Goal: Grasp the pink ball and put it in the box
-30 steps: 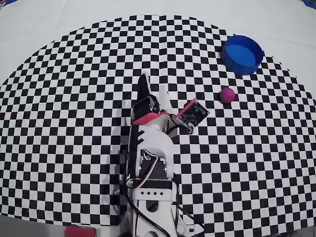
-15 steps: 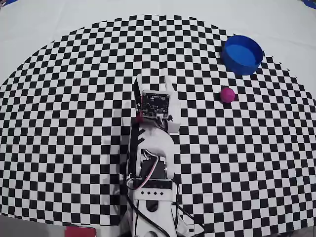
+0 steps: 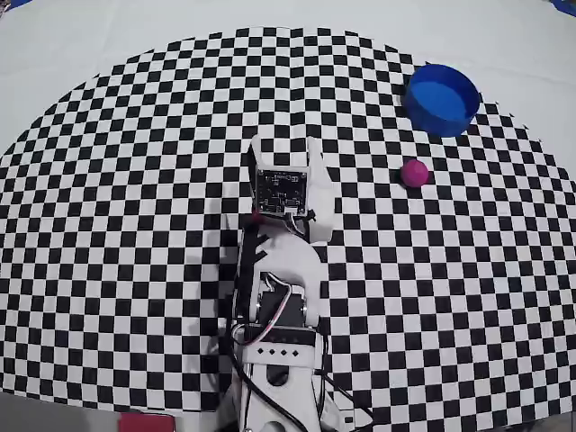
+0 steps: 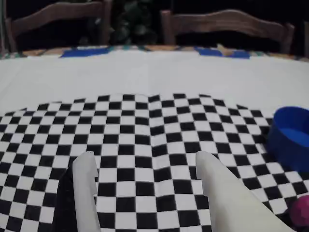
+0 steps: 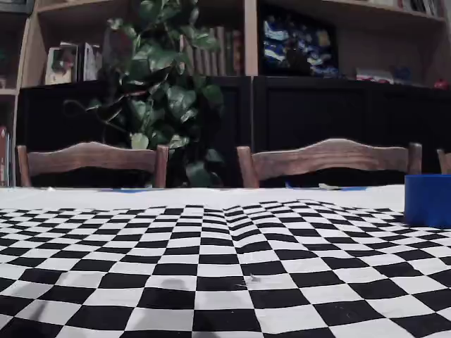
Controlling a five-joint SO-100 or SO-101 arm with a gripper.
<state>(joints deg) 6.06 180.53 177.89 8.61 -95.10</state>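
Note:
The pink ball [image 3: 414,173] lies on the checkered mat, to the right of the arm in the overhead view. It shows at the bottom right corner of the wrist view [image 4: 301,211]. The box is a round blue container [image 3: 445,119] at the upper right, beyond the ball; it also shows in the wrist view [image 4: 285,145] and the fixed view [image 5: 428,201]. My gripper [image 3: 286,144] is at the mat's middle, well left of the ball. In the wrist view its white fingers stand wide apart and the gripper [image 4: 145,162] is open and empty. The ball is hidden in the fixed view.
The black-and-white checkered mat [image 3: 135,180] covers a white tablecloth [image 3: 90,36]. Wooden chairs [image 5: 91,158] and a plant [image 5: 162,91] stand beyond the table's far edge. The arm's base [image 3: 274,360] sits at the near edge.

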